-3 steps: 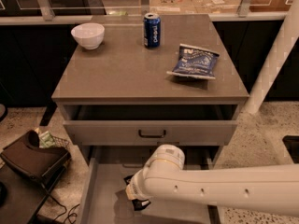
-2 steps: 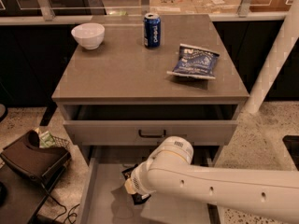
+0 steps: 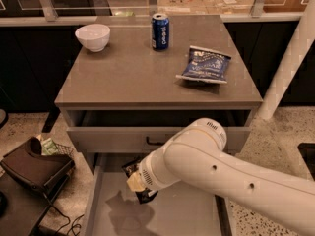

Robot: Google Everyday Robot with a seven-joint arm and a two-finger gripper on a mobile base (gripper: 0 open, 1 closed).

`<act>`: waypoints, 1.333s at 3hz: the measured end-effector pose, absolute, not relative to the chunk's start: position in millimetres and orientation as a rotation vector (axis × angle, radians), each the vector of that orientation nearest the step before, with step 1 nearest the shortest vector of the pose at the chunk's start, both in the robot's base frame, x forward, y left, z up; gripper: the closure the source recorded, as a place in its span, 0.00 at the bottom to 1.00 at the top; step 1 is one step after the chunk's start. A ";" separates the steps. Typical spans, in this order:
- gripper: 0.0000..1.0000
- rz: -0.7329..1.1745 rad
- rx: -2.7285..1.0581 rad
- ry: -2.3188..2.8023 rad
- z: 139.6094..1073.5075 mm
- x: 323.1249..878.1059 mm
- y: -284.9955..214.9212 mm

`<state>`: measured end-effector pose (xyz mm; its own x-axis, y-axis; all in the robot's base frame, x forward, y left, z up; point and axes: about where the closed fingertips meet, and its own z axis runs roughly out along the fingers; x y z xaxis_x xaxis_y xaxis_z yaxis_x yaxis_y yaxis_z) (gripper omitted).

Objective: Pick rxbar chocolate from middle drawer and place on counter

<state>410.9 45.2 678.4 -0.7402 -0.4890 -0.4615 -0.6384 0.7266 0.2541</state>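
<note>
Black wrapper with pale lettering shows at the end effector [image 3: 140,185]: from my station I read it as clenched on the rxbar chocolate [image 3: 132,169], with the bar held a little above the pale floor of the open middle drawer [image 3: 172,216] and a shadow lying below and to the left. The white arm [image 3: 221,176] runs off to the right of the end effector. Just above it is the closed upper drawer [image 3: 108,139], and higher still the grey-brown table [image 3: 128,77]. On the table, well beyond the end effector, stand a white bowl [image 3: 93,37], a blue can [image 3: 160,31] and a blue snack bag [image 3: 204,65].
</note>
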 end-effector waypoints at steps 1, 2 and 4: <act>1.00 0.603 -0.941 2.521 718.9 416.3 46.5; 1.00 0.666 -0.895 2.515 762.1 434.6 42.4; 1.00 0.622 -0.935 2.474 779.2 449.1 48.5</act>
